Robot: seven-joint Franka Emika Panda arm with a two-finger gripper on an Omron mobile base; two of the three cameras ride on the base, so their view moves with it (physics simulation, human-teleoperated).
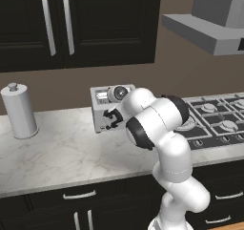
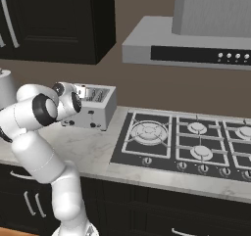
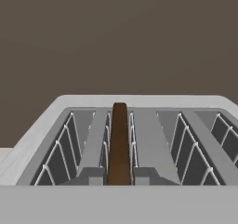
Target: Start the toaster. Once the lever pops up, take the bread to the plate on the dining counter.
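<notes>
1. A brown wall (image 1: pixel 176 67) runs behind the worktop.
2. Black upper cabinets (image 1: pixel 76 24) with long silver handles hang on it.
3. A grey hood (image 2: pixel 186 46) sits above the gas hob (image 2: pixel 186 142).
4. The marbled worktop (image 1: pixel 57 152) carries a white canister (image 1: pixel 19 110) at its left.
5. Black drawers (image 1: pixel 78 200) with silver pulls lie below.

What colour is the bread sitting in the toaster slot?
Dark brown. The bread shows best in the hand view, standing edge-on in the toaster.
</notes>
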